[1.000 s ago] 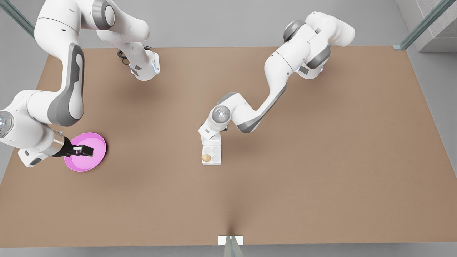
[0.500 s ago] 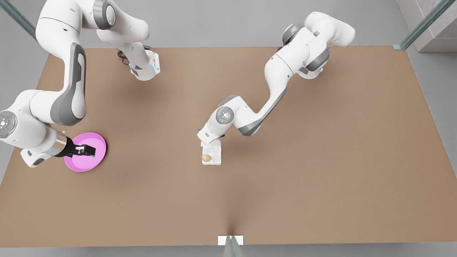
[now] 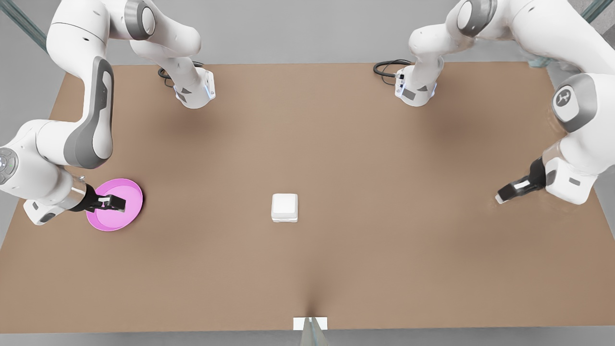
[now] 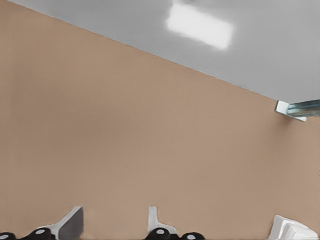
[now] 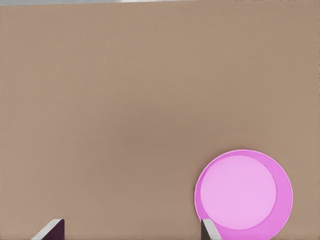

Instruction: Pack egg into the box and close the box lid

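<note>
The white box [image 3: 284, 207] sits near the table's middle with its box lid [image 3: 284, 204] lying flat over the tray. The egg is hidden under the lid. My left gripper [image 3: 500, 198] hangs low at the front view's far right, far from the box, open with nothing between its fingers [image 4: 70, 223]. A corner of the box [image 4: 295, 230] shows in the left wrist view. My right gripper [image 3: 117, 203] waits over the pink plate [image 3: 122, 220] at the front view's left, open and holding nothing, its fingertips [image 5: 207, 229] wide apart.
The round pink plate [image 5: 242, 192] lies near the table's edge at the front view's left. Both arm bases [image 3: 194, 93] [image 3: 415, 91] stand at the far edge with cables. A white tab [image 3: 310, 323] marks the near edge.
The arm that was bent over the box has pulled away to the front view's right. The lid, open with the egg showing before, now lies shut. The other arm stayed put.
</note>
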